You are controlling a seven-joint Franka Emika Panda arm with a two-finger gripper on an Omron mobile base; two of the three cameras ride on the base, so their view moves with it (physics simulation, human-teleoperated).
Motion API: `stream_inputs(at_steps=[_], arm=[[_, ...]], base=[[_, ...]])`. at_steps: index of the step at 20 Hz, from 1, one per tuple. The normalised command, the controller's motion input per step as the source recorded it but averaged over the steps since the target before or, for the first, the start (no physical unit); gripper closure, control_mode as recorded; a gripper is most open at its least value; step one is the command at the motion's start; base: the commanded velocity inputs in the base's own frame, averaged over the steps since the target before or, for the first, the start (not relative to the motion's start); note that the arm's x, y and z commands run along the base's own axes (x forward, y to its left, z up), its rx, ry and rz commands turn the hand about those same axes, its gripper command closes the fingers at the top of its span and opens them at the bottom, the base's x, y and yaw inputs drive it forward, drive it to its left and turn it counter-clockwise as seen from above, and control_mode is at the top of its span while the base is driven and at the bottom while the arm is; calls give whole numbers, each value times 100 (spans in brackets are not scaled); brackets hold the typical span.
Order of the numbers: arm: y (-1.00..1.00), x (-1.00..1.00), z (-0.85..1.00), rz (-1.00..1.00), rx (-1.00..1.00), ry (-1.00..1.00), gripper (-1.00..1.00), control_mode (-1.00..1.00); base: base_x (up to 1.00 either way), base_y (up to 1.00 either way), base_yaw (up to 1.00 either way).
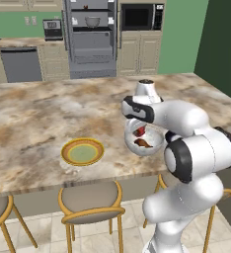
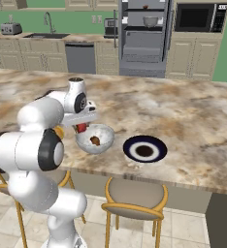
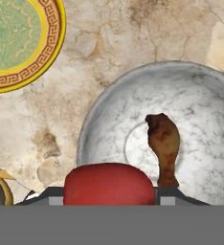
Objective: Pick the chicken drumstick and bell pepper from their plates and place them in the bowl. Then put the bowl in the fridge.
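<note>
1. Arm reaches over the marble island counter; the gripper hangs just above the near-left rim of the bowl.
2. Fingers are closed on the bell pepper: in the hand view the glossy red body sits between the two tips and blocks the gap. In the left base view the pepper shows red under the hand, above the bowl's inside.
3. Chicken drumstick lies on the bowl floor, thick end away from the hand, thin end toward it. Seen as a brown piece in the right base view.
4. Bowl stands upright on the counter near its front edge, whitish-grey, speckled.
5. Yellow-rimmed plate, pale green centre, lies flat to the bowl's left, apart from it, nothing on it.
6. Dark plate with a white ring lies to the bowl's right, just beside it, not touching.
7. Fridge stands at the far wall with doors open, shelves visible; a small bowl-shaped item sits on one shelf.
8. Black microwave is just right of the fridge.
9. Stools are tucked under the counter's front edge.
</note>
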Motion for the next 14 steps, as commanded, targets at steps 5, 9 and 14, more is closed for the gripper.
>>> stream_inputs(at_steps=[5,9,14], arm=[[-56,17,-4,0,0,3,100,-100],[-31,7,-22,-1,0,4,100,-100],[-15,1,-25,-3,2,8,100,-100]], base=[[0,0,0],[0,0,0],[0,0,0]])
